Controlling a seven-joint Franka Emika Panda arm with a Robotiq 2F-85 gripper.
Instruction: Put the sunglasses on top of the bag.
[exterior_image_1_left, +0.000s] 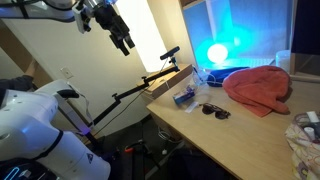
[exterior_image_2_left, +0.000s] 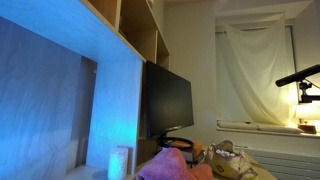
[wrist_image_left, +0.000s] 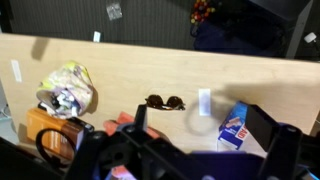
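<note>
The dark sunglasses (exterior_image_1_left: 214, 110) lie on the wooden table, folded up, and also show in the wrist view (wrist_image_left: 165, 102). A crumpled patterned bag (wrist_image_left: 68, 90) lies at the table's end; in an exterior view it sits at the lower right (exterior_image_1_left: 305, 135). My gripper (exterior_image_1_left: 121, 39) hangs high above and off the table's side, far from both. In the wrist view its two dark fingers (wrist_image_left: 200, 128) stand wide apart with nothing between them. It is open and empty.
A blue box (exterior_image_1_left: 185, 96) and a white slip (wrist_image_left: 204, 101) lie beside the sunglasses. A salmon-red cloth (exterior_image_1_left: 258, 88) is heaped behind them. A blue lamp (exterior_image_1_left: 217, 53) glows at the back. A monitor (exterior_image_2_left: 168, 98) stands on the table.
</note>
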